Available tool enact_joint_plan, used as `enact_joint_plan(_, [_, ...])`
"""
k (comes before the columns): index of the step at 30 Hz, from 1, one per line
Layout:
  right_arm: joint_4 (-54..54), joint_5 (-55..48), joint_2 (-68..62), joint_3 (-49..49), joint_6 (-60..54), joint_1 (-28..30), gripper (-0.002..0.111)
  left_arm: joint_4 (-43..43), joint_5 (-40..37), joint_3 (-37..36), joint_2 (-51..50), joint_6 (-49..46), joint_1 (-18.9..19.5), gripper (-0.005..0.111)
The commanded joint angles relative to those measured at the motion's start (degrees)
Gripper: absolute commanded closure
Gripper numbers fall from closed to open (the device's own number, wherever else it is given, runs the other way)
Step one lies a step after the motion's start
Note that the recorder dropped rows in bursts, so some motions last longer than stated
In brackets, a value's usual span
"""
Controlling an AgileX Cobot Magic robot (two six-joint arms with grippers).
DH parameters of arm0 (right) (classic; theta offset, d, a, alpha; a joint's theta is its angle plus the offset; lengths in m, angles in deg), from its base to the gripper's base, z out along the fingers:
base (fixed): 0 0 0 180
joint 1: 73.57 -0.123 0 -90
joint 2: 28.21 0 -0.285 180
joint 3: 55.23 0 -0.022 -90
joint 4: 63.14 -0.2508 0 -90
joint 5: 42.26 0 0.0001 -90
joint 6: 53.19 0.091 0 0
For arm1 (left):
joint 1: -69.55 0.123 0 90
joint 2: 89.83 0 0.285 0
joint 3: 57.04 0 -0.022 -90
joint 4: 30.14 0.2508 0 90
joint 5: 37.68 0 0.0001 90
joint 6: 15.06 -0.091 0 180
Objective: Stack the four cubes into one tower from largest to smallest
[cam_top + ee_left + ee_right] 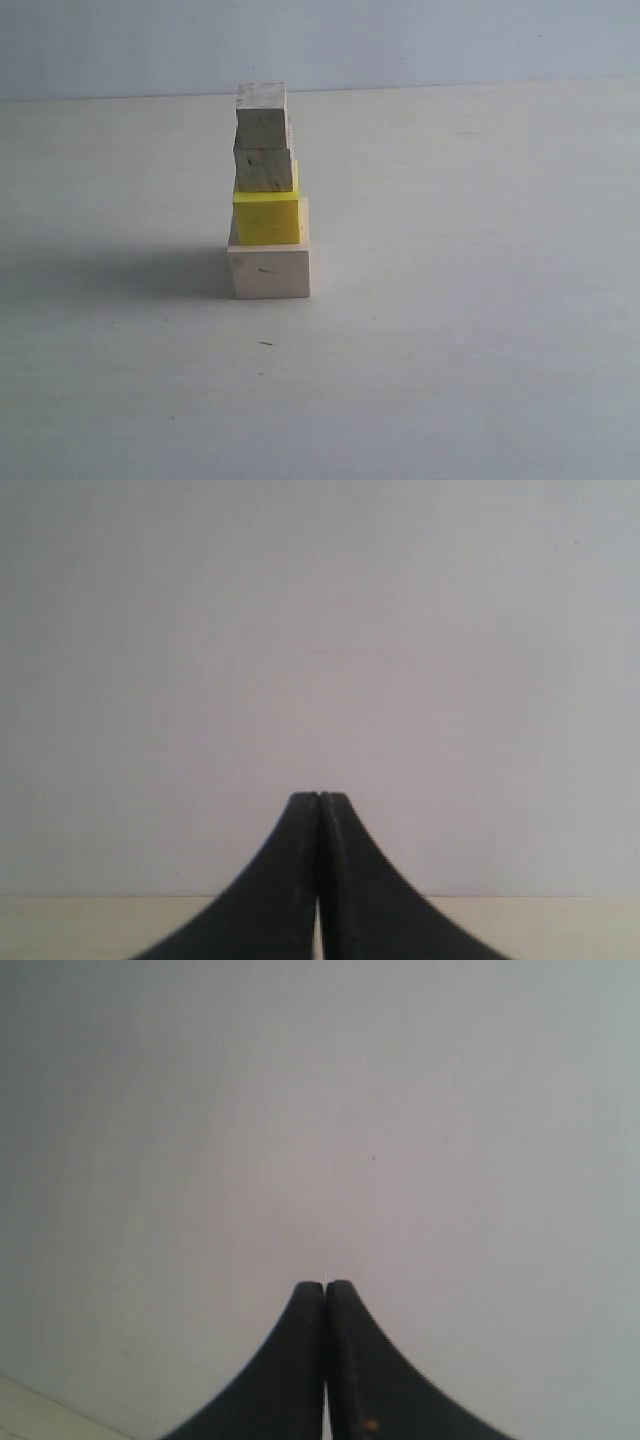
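A finished-looking tower stands a little left of centre on the pale table (480, 300) in the exterior view: the large pale wood cube (269, 272) at the base, the bright yellow cube (267, 218) resting on it, the speckled tan cube (264, 168) above that, and the greyish-white cube (261, 112) on top. Each block sits inside the edges of the one beneath, an order that appears chosen so every layer has a broader footing than its load. The stack is not perfectly square: the upper two cubes look slightly twisted against the yellow one, though none overhangs far. A soft shadow falls to the left of the column. Neither arm appears in this view, which suggests both are pulled well clear so as not to brush the tower. The wrist views supply what the exterior view lacks. The left gripper (318, 800) shows its two dark jaws pressed together with nothing between them, and the right gripper (325, 1288) is likewise closed and empty. Both cameras face a plain grey wall (320, 630), with only a thin pale strip of surface at the frame edge and no cube in sight. On this evidence the stacking seems complete, with nothing left to place.
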Motion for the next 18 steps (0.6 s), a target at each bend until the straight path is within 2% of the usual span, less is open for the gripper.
enact_joint_plan(1, [0.0, -0.2, 0.2, 0.3, 0.3, 0.3, 0.108, -0.1, 0.2, -0.3, 0.3, 0.2, -0.5, 0.107])
enact_joint_plan(14, [0.0, -0.2, 0.2, 0.3, 0.3, 0.3, 0.108, -0.1, 0.6, -0.3, 0.7, -1.2, -0.1, 0.107])
enact_joint_plan(15, [0.0, -0.2, 0.2, 0.3, 0.3, 0.3, 0.108, -0.1, 0.1, -0.3, 1.1, -1.1, 0.8, 0.107])
enact_joint_plan(17, [0.0, -0.2, 0.2, 0.3, 0.3, 0.3, 0.108, -0.6, -4.8, -0.3, 4.8, -0.7, 6.0, 0.107])
enact_joint_plan(18, [0.0, -0.2, 0.2, 0.3, 0.3, 0.3, 0.108, -0.6, -5.5, -0.3, 5.8, -0.7, 7.0, 0.107])
